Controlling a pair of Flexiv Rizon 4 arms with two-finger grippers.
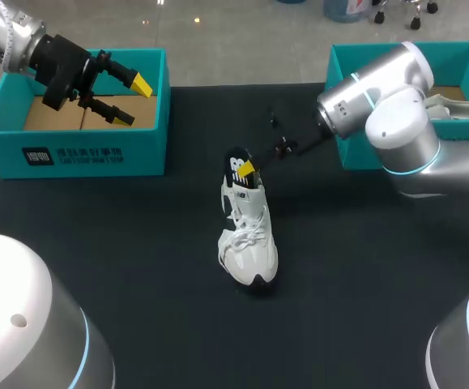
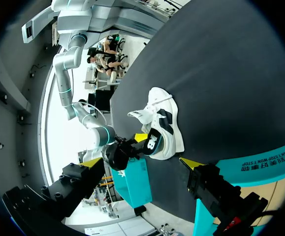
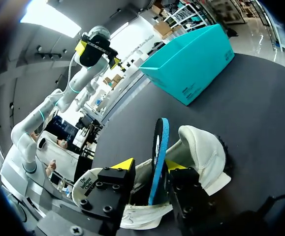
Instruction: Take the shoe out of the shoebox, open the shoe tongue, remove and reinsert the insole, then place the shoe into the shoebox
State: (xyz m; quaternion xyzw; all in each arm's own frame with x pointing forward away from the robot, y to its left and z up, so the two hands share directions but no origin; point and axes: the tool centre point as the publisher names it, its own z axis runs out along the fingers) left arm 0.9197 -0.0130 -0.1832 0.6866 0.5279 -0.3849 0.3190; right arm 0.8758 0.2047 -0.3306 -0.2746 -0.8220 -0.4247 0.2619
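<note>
The left gripper [image 1: 133, 101] hangs over the left box [image 1: 72, 154]. Its fingers [image 1: 141, 83] are spread wide with nothing between them. The right gripper [image 3: 149, 164] is down at the heel of the shoe [image 1: 248, 235], and the insole [image 3: 157, 142] stands on edge inside it. The wrist view does not settle whether the insole is clamped or only leans there. The insole's lower end is lost between the gripper and the shoe's collar.

The white shoe stands upright on the dark table [image 1: 137, 243], near the middle and well apart from both teal boxes. Its toe points toward the robot and its laces are loose. From above, the right gripper covers part of the heel opening.

The insole bears a white NB logo. The left box has black print along its front wall.

The right arm's elbow cuts off much of the right box [image 1: 339, 61]. Only part of a second pale shoe [image 1: 461, 107] shows inside it
</note>
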